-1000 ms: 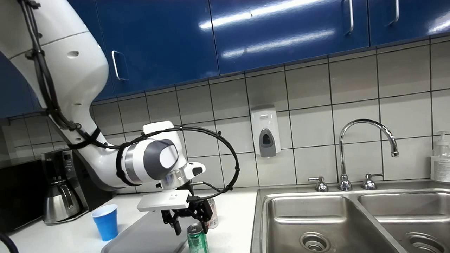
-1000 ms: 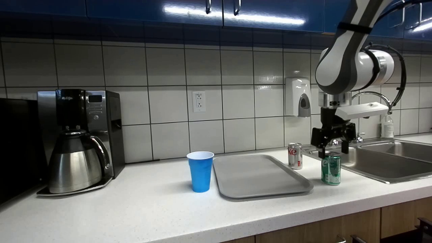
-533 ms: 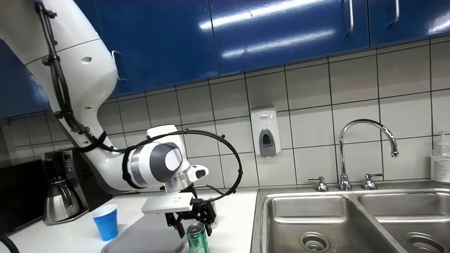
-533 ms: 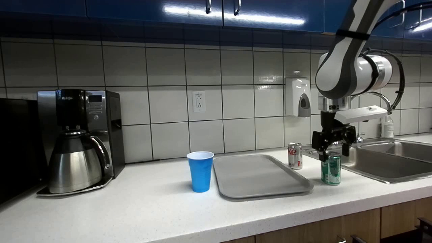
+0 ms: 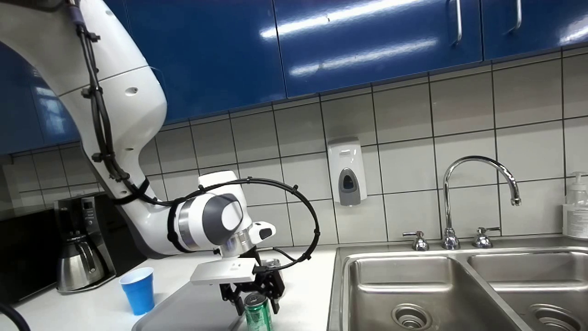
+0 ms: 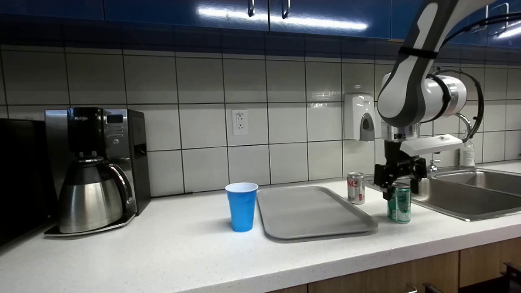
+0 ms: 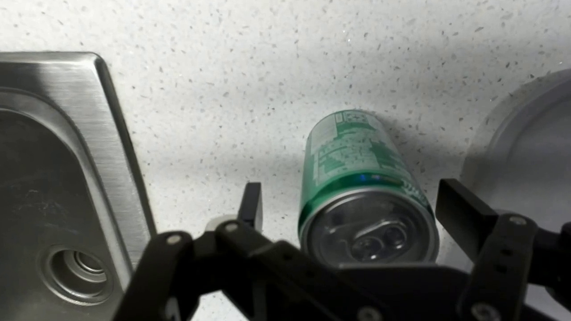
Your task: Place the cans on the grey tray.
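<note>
Wrist view had your gripper (image 7: 350,206) spread wide, empty, green can (image 7: 363,187) upright between its fingers (image 7: 466,216) but kinda nearer the one towards the grey tray (image 7: 537,165).

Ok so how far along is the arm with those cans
Nothing looks done: neither can is on the grey tray yet. In progress: the open jaws straddle the top of the green can, a gap showing in the wrist view. Left: grip and place the green can, then likely the silver can, which stands upright on the counter near the tray.
</note>
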Controlling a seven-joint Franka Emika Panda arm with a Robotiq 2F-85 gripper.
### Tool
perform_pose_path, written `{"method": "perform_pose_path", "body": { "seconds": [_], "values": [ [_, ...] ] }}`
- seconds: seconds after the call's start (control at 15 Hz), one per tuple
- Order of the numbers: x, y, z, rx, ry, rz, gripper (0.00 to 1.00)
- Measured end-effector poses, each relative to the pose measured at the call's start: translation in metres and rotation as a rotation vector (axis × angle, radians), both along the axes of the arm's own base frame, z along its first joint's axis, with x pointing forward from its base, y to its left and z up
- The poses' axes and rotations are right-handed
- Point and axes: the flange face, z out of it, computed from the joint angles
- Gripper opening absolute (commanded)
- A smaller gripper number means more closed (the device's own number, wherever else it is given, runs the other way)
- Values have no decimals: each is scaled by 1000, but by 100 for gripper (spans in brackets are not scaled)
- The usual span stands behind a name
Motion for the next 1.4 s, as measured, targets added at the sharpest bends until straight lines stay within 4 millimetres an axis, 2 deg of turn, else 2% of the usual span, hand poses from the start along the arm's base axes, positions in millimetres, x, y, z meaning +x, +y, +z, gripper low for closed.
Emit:
{"method": "perform_pose_path", "body": {
  "seconds": [0.07, 0.13, 0.2, 0.27, 0.47, 0.53, 0.93, 1.4],
  "values": [
    [1, 0, -2, 1, 1, 0, 100],
    [2, 0, -3, 2, 2, -1, 75],
    [3, 1, -5, 3, 3, -1, 74],
    [4, 1, -6, 4, 4, -3, 68],
    [7, 0, -9, 6, 9, -6, 42],
    [8, 0, -9, 6, 9, -8, 39],
    [11, -1, -8, 5, 3, -10, 39],
    [28, -2, 10, -5, -45, -1, 39]
  ]
}}
